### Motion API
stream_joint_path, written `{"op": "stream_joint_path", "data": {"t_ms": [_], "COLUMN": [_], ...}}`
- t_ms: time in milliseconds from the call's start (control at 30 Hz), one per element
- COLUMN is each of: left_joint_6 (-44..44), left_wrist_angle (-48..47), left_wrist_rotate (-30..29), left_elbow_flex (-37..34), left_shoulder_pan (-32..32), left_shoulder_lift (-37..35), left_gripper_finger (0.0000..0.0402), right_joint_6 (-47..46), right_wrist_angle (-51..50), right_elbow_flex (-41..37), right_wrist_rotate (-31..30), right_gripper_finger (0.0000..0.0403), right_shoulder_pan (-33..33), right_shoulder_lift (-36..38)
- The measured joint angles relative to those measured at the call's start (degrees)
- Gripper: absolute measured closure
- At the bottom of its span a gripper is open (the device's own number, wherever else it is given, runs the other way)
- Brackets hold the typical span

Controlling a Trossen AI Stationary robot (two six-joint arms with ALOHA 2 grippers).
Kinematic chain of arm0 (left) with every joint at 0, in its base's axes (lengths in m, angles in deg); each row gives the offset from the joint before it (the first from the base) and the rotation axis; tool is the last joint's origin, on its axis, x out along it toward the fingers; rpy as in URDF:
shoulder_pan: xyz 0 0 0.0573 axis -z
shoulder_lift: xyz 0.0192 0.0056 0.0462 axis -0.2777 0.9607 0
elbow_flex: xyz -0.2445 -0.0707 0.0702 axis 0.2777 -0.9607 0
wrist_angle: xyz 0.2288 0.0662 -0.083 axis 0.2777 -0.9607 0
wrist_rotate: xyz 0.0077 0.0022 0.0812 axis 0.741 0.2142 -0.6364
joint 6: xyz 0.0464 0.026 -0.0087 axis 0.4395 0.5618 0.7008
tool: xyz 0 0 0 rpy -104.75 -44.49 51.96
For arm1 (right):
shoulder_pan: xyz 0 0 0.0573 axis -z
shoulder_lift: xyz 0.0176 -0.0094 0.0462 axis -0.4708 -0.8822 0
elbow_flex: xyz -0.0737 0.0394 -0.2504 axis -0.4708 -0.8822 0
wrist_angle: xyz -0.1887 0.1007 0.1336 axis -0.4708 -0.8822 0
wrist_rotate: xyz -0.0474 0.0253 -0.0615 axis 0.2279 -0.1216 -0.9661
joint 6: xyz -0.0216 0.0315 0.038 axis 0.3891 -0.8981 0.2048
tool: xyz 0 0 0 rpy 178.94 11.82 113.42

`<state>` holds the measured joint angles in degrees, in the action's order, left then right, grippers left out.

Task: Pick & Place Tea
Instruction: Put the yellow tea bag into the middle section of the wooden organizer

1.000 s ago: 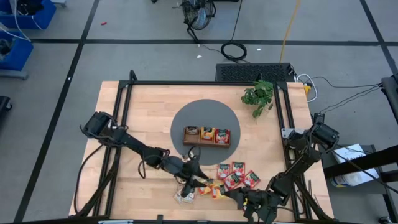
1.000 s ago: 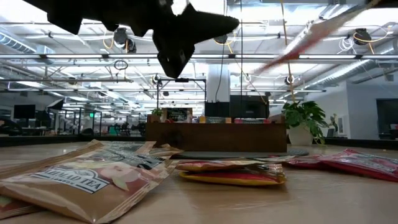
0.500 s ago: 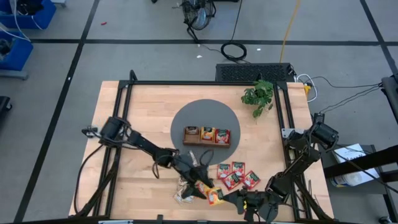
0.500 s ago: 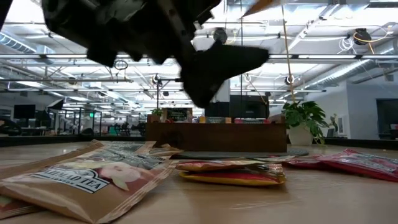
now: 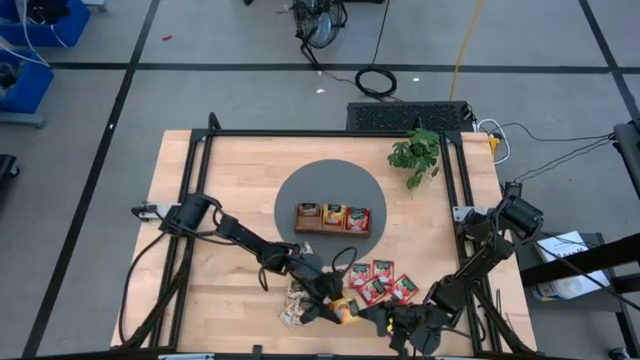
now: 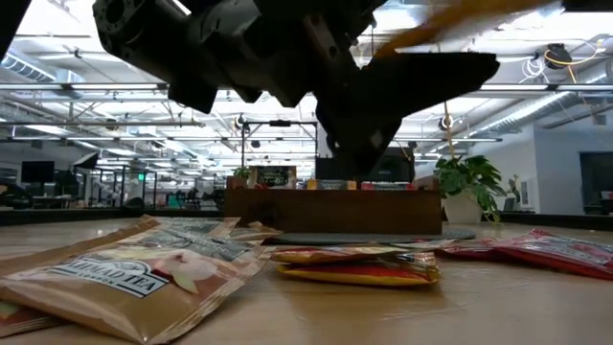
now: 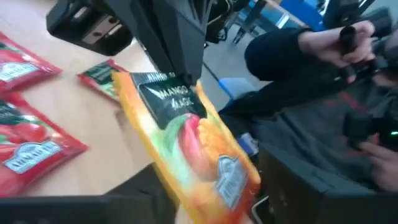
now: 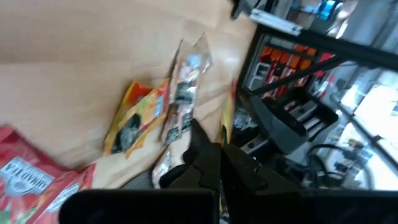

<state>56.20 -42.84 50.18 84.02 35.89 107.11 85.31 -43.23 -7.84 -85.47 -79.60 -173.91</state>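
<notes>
My left gripper (image 5: pixel 328 303) hangs over the loose packets near the table's near edge, closing on an orange tea packet (image 7: pixel 189 140) with a dark green label. More tea lies flat on the wood: red packets (image 5: pixel 380 280), pale packets (image 5: pixel 297 308) and another orange one (image 8: pixel 135 118). In the low view the held packet (image 6: pixel 450 19) shows high above the table. The wooden tray (image 5: pixel 332 218) holds three packets. My right gripper (image 5: pixel 398 325) waits at the near edge, shut. My right gripper holds the orange packet by its green label (image 7: pixel 214 193) end, lifted clear of the table. The packet juts forward from the fingers, label end (image 7: pixel 168 96) nearest them. The picture's lower edge cuts off the packet's far end.
The tray sits on a grey round mat (image 5: pixel 300 185) mid-table, and a leafy plant (image 5: pixel 415 155) stands at the far right. Bare wood lies along the table's left side. A person's dark sleeve and hand (image 7: pixel 323 43) show beyond the near edge.
My left gripper has travelled toward the table's right and near edges, empty, toward the orange packet that my right gripper holds raised above the loose packets. The packets on the table have stayed where they were.
</notes>
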Motion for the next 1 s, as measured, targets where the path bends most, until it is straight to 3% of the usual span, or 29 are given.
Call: {"op": "stream_joint_path", "data": {"t_ms": [267, 500, 667, 800, 933, 1000], "left_joint_6": [2.6, 6.0, 9.0, 9.2, 11.4, 14.0], "left_wrist_angle": [-1.5, -5.4, -6.1, -6.2, -6.2, -6.0], "left_wrist_rotate": [-2.9, -4.4, -5.1, -9.4, -15.5, -19.7], "left_elbow_flex": [0.0, 0.1, 0.1, 0.1, 0.1, 0.1], "left_shoulder_pan": [-0.5, -1.1, -1.1, -1.1, -1.1, -0.8], "left_shoulder_lift": [0.0, -0.1, -0.1, -0.1, -0.1, -0.3], "left_gripper_finger": [0.0385, 0.0384, 0.0387, 0.0382, 0.0393, 0.0387], "right_joint_6": [-5.3, -9.5, -14.5, -21.6, -33.8, -41.0], "right_wrist_angle": [-1.9, -0.8, 4.6, 11.7, 10.7, 8.6], "right_elbow_flex": [0.0, 0.0, 0.0, 0.0, 0.0, -0.3], "right_wrist_rotate": [0.2, -2.0, -14.6, -22.7, -23.3, -20.3], "right_gripper_finger": [0.0403, 0.0399, 0.0390, 0.0387, 0.0387, 0.0387], "right_shoulder_pan": [1.2, -0.9, -4.2, -5.3, -5.2, -5.1], "right_shoulder_lift": [0.0, 0.2, 1.1, 3.7, 8.6, 11.5]}}
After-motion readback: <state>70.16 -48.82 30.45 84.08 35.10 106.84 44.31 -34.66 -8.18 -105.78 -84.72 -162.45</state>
